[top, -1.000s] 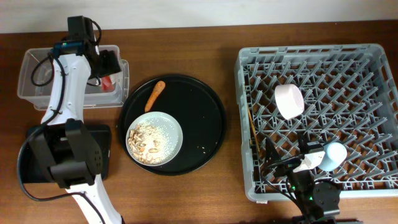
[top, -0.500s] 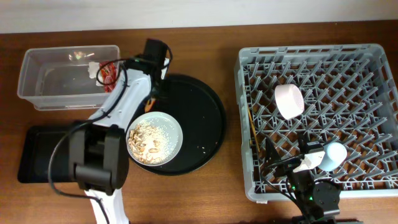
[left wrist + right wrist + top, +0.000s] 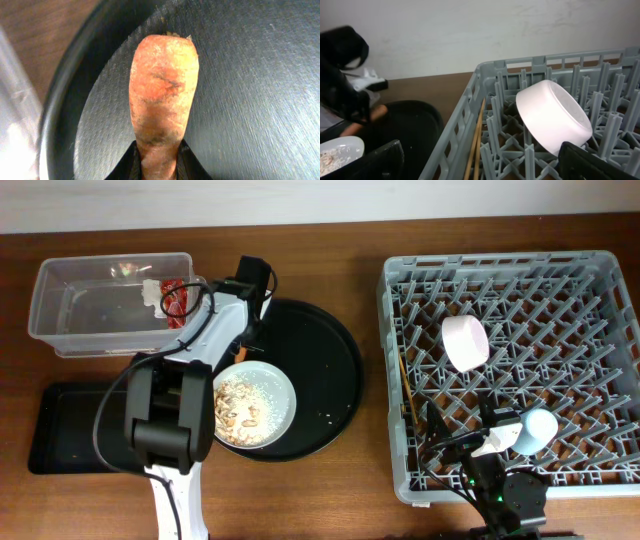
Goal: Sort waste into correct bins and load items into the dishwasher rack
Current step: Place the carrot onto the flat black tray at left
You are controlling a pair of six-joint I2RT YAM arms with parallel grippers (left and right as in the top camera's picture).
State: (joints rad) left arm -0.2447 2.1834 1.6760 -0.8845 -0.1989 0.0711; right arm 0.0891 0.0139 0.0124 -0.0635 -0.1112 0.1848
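Observation:
My left gripper [image 3: 159,152] is shut on the middle of the orange carrot stick [image 3: 162,95], which lies on the big round black tray [image 3: 250,100]. From overhead the left arm [image 3: 235,310] covers the carrot. The pale plate [image 3: 275,385] with rice scraps [image 3: 240,405] sits on that tray's front left. A white bowl [image 3: 465,342], light-blue cup [image 3: 540,430] and wooden chopsticks [image 3: 405,392] are in the grey dishwasher rack [image 3: 600,265]. My right gripper [image 3: 480,167] is open over the rack's near edge, holding nothing.
The clear tub [image 3: 60,315] at the back left holds white tissue [image 3: 150,290] and a red wrapper [image 3: 176,298]. A shallow black rectangular tray [image 3: 60,430] lies at the front left, partly under the left arm's base.
My left arm swung from over the clear tub to the round tray's back left. Its jaws went from wide apart to shut on the carrot stick. The right arm has not moved.

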